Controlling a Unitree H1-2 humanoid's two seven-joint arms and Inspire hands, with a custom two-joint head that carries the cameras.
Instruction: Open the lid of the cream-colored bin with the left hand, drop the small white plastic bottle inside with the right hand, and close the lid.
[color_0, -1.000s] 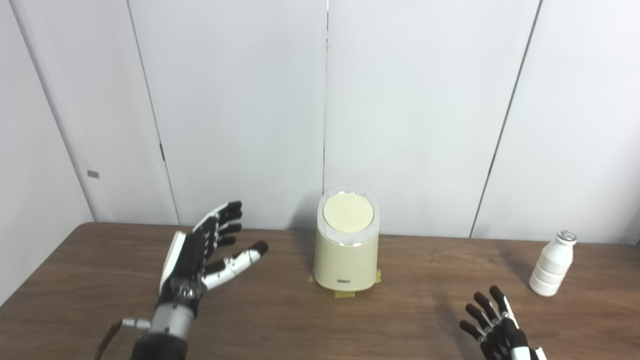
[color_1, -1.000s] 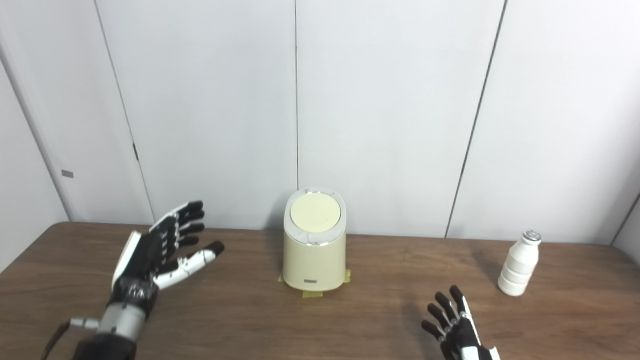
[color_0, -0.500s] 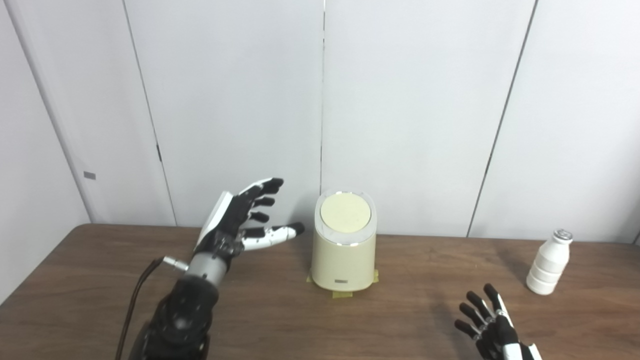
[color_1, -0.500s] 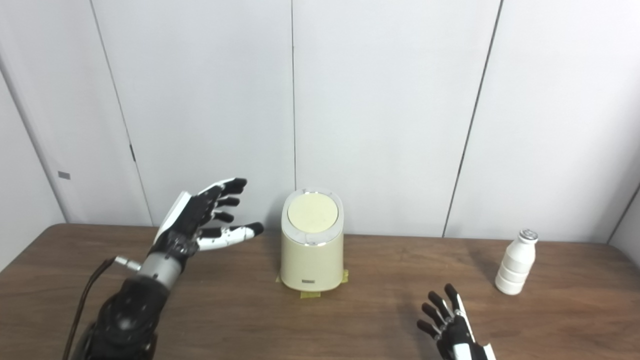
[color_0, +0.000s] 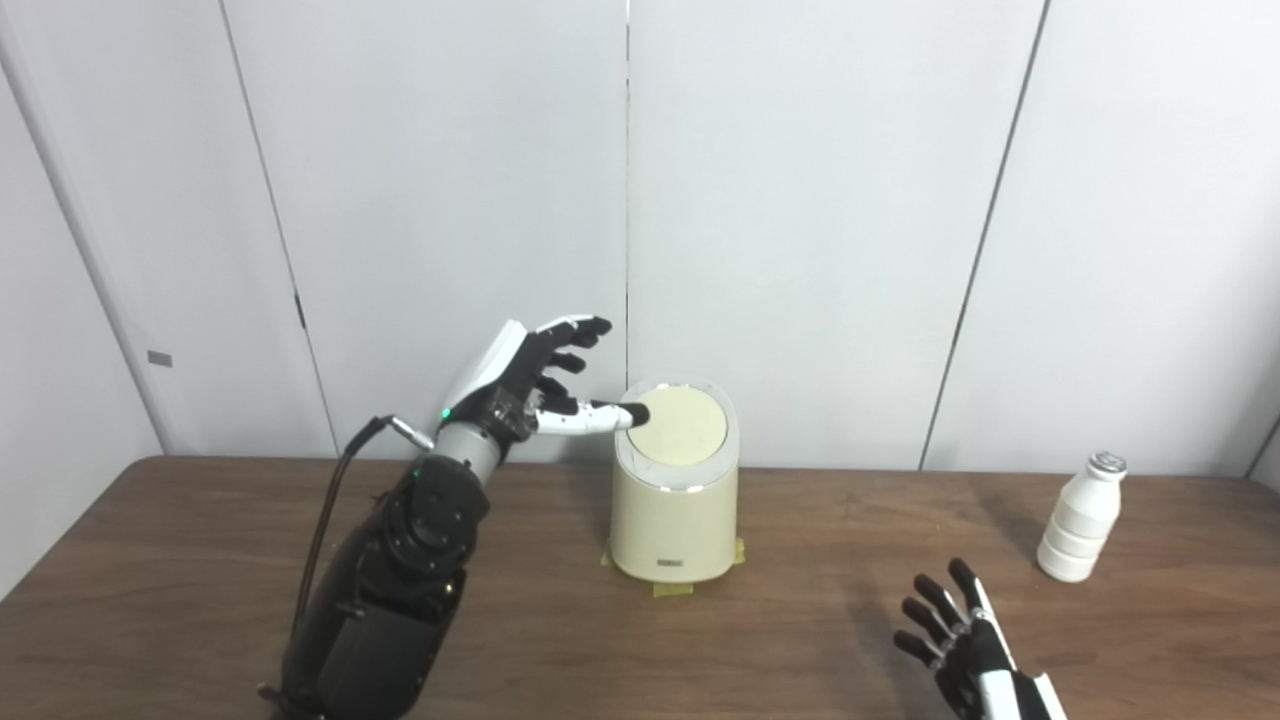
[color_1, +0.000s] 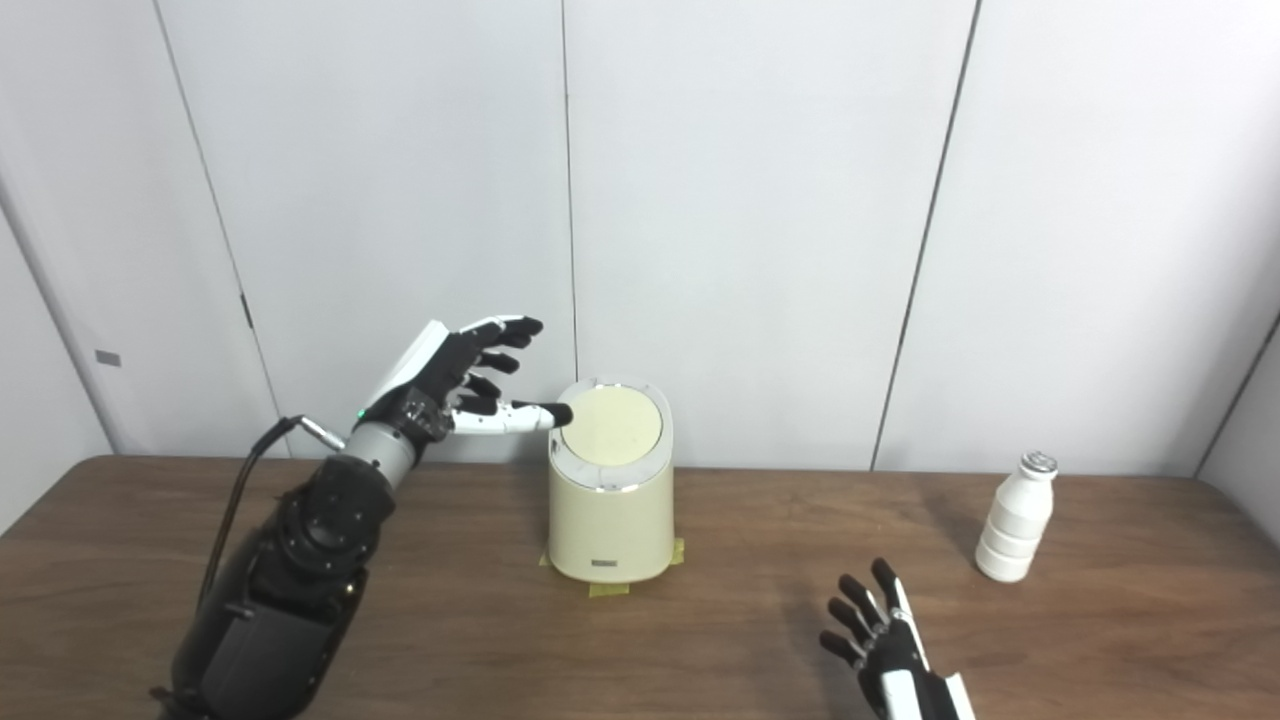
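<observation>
Left hand (color_0: 520, 385) spread wide, empty, thumb tip at lid (color_0: 681, 431) edge, 9 o'clock side; contact not certain. Lid shut. Bin (color_0: 672, 505) upright mid-table (color_0: 180, 560), long axis vertical, lid face tilted toward camera. To open well: probably press or hook at rim, no sideways shove. Bottle (color_0: 1079, 518) upright, cap up, at 3 o'clock, well apart. Right hand (color_0: 965, 650) spread, empty, near table's front edge.

We see a cream-yellow bin (color_0: 672, 500) with a paler lid (color_0: 682, 431), a plain white bottle (color_0: 1077, 520) at three o'clock, black-and-white hands (color_0: 520, 385), dark wood-grain table (color_0: 200, 590), pale grey wall panels (color_0: 800, 200).
</observation>
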